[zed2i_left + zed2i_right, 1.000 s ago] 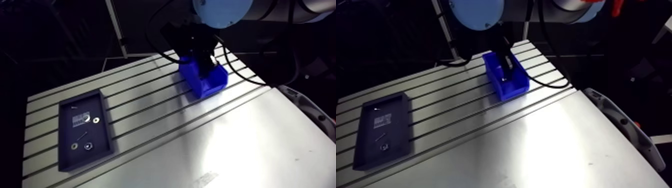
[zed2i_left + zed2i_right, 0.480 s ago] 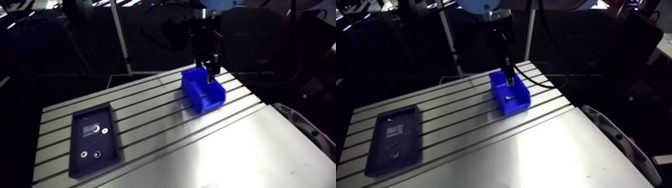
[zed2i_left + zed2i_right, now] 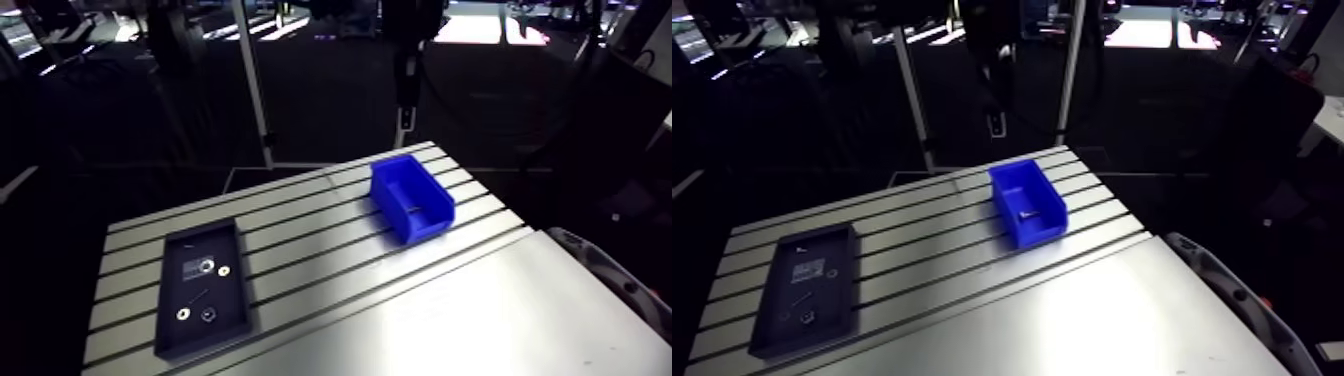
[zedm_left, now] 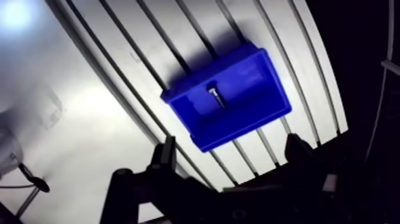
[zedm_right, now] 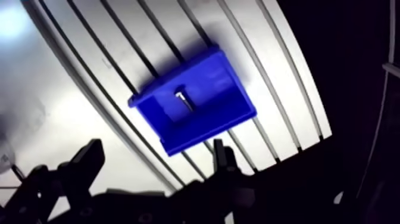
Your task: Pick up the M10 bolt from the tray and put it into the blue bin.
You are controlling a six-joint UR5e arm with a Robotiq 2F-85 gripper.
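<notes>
Bolt lies inside the blue bin, on its floor. Jaws apart, holding nothing, hanging well above the bin. Bin sits on the slotted bench. Dark tray well apart from the bin, with small washers inside.

Two slim black jaws on a dark, blocky wrist housing.

A robotics lab: slotted aluminium table, parts tray, blue bin
</notes>
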